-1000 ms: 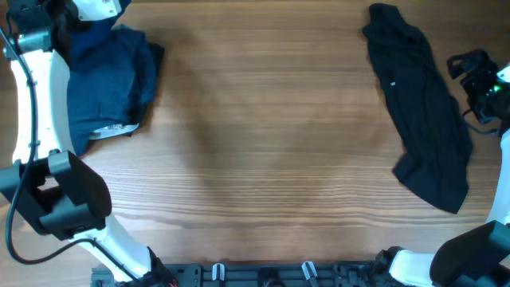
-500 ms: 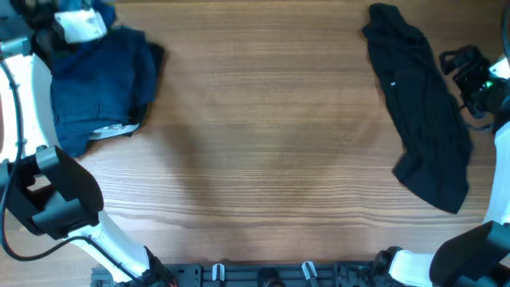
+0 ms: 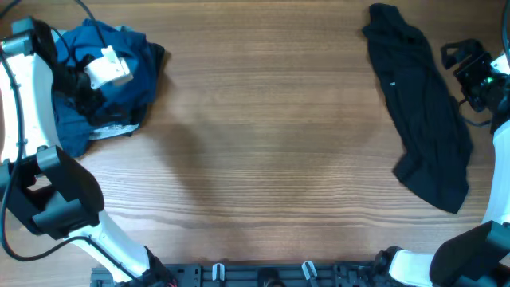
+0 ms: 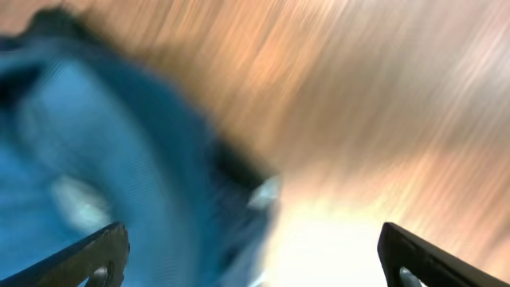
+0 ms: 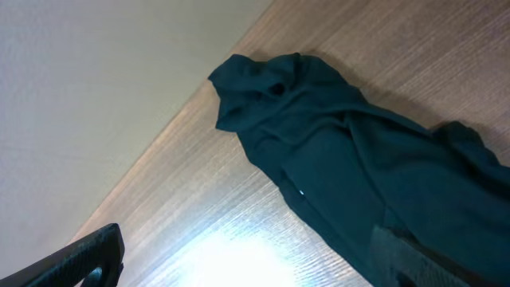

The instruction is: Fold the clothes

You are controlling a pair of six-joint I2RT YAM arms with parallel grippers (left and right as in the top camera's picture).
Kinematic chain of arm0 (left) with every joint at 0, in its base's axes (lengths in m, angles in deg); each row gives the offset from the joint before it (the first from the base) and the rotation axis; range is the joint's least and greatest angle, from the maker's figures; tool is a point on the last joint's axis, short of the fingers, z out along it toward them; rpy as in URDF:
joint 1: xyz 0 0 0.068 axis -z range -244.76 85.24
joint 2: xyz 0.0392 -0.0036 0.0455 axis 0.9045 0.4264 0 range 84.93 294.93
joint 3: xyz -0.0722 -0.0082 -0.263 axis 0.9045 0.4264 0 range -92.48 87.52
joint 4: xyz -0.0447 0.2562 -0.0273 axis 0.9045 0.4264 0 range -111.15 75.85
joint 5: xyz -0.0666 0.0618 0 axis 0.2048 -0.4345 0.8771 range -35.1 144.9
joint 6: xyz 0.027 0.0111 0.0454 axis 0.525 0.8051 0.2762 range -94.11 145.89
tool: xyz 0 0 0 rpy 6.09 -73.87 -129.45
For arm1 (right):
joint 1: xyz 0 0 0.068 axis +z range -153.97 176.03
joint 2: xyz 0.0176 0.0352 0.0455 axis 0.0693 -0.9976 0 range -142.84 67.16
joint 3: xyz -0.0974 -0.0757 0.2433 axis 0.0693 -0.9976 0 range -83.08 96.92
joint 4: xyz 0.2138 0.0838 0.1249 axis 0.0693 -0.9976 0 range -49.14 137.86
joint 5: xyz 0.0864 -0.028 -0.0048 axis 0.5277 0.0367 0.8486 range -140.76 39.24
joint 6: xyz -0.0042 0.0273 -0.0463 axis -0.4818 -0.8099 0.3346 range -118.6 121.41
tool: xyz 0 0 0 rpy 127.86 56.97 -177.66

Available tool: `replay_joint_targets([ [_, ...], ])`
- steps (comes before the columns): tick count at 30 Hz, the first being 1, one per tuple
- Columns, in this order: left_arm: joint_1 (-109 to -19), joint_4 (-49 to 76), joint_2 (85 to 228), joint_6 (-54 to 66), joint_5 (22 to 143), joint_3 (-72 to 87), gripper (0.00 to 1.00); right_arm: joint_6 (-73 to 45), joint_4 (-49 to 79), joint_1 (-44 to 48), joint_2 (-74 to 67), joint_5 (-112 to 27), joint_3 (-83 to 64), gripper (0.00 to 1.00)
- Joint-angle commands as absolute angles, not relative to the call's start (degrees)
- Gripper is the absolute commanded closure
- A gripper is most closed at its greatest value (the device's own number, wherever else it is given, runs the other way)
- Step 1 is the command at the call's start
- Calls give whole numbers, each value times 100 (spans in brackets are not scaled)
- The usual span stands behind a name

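A blue garment lies bunched at the table's far left, with a white label showing at its near edge. My left gripper hovers over it. In the blurred left wrist view that gripper stands wide open with nothing between its fingers, and the blue cloth lies below on the left. A dark navy garment lies crumpled in a long strip at the right. My right gripper is beside its far right edge, apart from it. In the right wrist view this gripper is open above bare wood next to the dark cloth.
The wooden table runs bare between the two garments. A pale wall or floor shows past the table's far edge. The arm bases and a mounting rail sit along the near edge.
My left gripper has opened and let go of the blue garment, and has moved from the table's far edge toward me over the pile. The right gripper has barely shifted.
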State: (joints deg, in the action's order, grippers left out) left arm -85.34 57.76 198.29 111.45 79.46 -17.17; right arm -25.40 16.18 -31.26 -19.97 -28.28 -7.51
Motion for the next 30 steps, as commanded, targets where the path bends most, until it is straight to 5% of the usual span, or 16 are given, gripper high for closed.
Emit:
replay_joint_targets([
  [1, -8446, 6167, 19818, 9508, 9773, -1749, 0, -2558, 1648, -3083, -2050, -2758, -740, 1],
  [6, -8333, 5514, 19818, 6605, 9919, -1749, 0, -2560, 1642, -3083, -2050, -2756, -740, 1],
  [11, -8416, 3446, 19748, 4026, 9382, -1758, 0, -2483, 1563, -3080, -2056, -2756, -740, 1],
  [17, -8556, 1188, 19659, 3698, 9349, -1760, 0, -2097, 1563, -3083, -2143, -2806, -740, 0],
  [19, -8556, 941, 19659, 3209, 8127, -1760, 8, -2086, 1567, -3083, -2248, -2804, -740, 0],
  [22, -8527, 673, 19829, 2525, 6088, -1749, 0, -2068, 1543, -3083, -2419, -2802, -740, 0],
  [30, -8477, 214, 21213, 1434, 5423, -1734, 0, -2066, 1434, -3080, -2552, -2756, -740, 1],
])
